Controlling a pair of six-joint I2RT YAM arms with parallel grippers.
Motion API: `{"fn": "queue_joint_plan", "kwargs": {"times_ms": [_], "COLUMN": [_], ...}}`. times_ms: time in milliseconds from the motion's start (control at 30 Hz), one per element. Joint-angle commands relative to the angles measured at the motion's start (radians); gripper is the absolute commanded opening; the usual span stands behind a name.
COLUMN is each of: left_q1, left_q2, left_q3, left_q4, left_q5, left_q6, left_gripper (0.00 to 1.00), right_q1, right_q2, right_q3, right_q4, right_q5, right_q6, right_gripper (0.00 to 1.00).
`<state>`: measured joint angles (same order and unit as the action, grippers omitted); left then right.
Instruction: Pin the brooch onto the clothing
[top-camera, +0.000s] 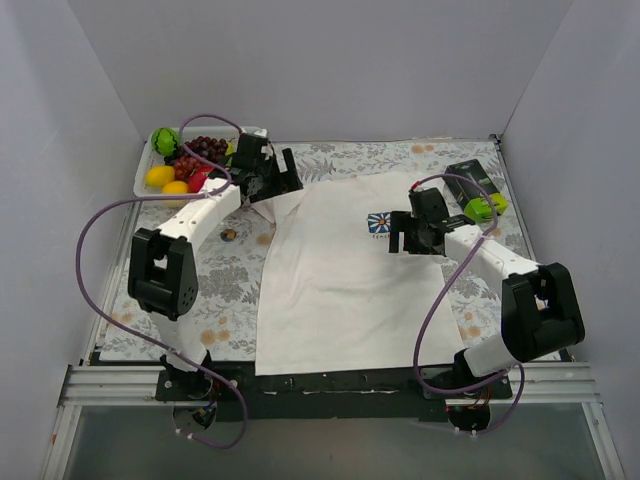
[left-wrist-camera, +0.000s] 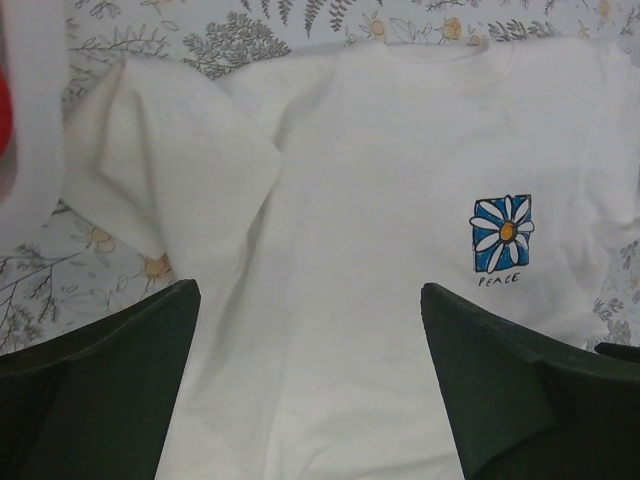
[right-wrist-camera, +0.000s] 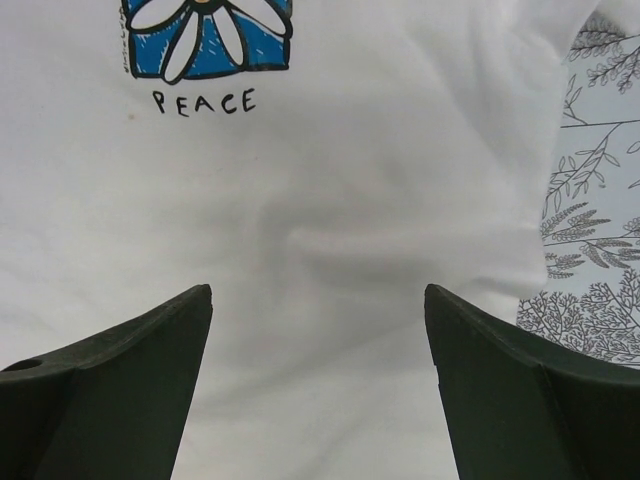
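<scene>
The white T-shirt lies spread flat on the floral tablecloth, with its blue square flower logo on the chest. The brooch is a tiny dark disc on the tablecloth, just left of the shirt. My left gripper is open and empty above the shirt's left sleeve and shoulder. In the left wrist view the shirt and logo lie ahead of the open gripper. My right gripper is open and empty over the shirt, just right of the logo. Plain cloth lies below it. The brooch shows in neither wrist view.
A white tray of toy fruit stands at the back left. A green and black object lies at the back right beside the shirt. White walls close in the table on three sides.
</scene>
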<state>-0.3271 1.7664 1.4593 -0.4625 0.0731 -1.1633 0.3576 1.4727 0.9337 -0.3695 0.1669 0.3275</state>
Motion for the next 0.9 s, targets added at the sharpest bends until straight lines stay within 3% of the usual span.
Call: {"fn": "queue_joint_plan", "kwargs": {"times_ms": [0, 300, 500, 867], "left_q1": [-0.052, -0.136, -0.138, -0.138], "left_q2": [0.109, 0.393, 0.416, 0.473], "left_q3": [0.157, 0.46, 0.437, 0.418], "left_q4": [-0.05, -0.185, -0.156, -0.153], "left_q5": [-0.1, -0.36, -0.397, -0.412], "left_q6": [0.051, 0.131, 0.151, 0.162], "left_gripper": [0.91, 0.86, 0.75, 0.69], "right_q1": [0.014, 0.032, 0.034, 0.032], "right_q2": [0.04, 0.011, -0.049, -0.101], "right_q3": [-0.029, -0.179, -0.26, -0.32], "right_q4": [0.02, -0.028, -0.069, -0.085], "right_q5": [-0.036, -0.043, -0.085, -0.135], "right_q6": [-0.016, 0.039, 0.077, 0.122], "right_gripper": [0.93, 0.93, 0.93, 0.94]}}
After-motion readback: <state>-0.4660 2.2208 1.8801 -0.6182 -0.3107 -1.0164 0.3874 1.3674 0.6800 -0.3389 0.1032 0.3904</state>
